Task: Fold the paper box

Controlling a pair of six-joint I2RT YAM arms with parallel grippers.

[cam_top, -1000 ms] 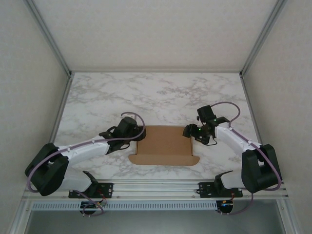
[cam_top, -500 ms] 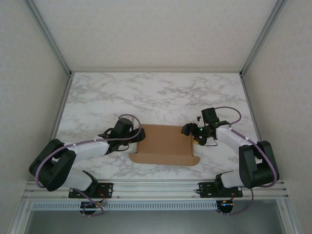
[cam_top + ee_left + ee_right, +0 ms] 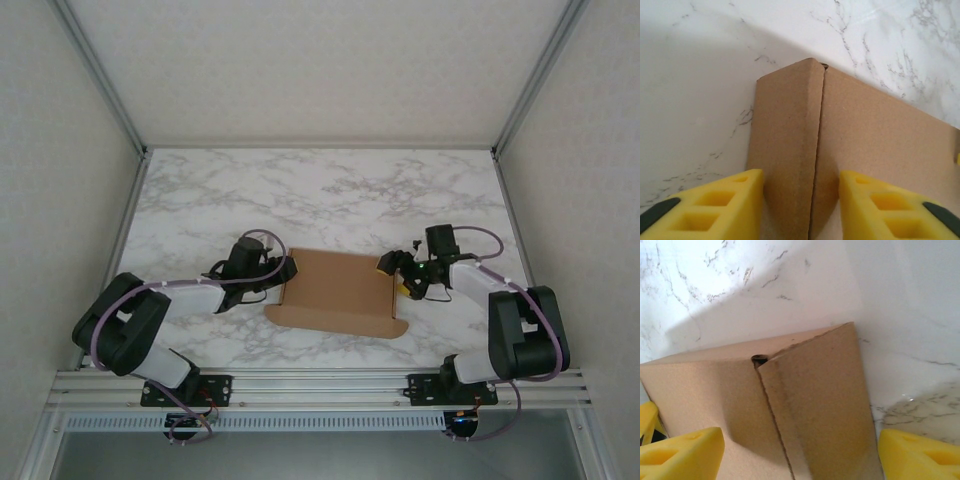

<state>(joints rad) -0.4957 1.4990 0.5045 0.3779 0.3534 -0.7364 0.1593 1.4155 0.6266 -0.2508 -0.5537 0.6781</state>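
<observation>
The paper box (image 3: 335, 288) lies in the middle of the marble table, brown, with a rounded front flap toward the arms. Its left side flap (image 3: 787, 150) stands raised, and my left gripper (image 3: 800, 212) straddles it, jaws fairly narrow; a shadowed gap shows beside the right finger (image 3: 885, 205). In the top view that left gripper (image 3: 283, 270) sits at the box's left edge. My right gripper (image 3: 800, 460) is wide open around the raised right side flap (image 3: 820, 405), with both yellow fingers clear of the cardboard. It sits at the box's right edge (image 3: 393, 268).
White marble table (image 3: 320, 190) with metal frame posts at both sides and a rail along the near edge. Padded walls close in the left, right and back.
The left gripper's jaws have narrowed around the left flap and the arm has come lower. The right gripper has come lower at the right edge. The box has slid slightly away.
</observation>
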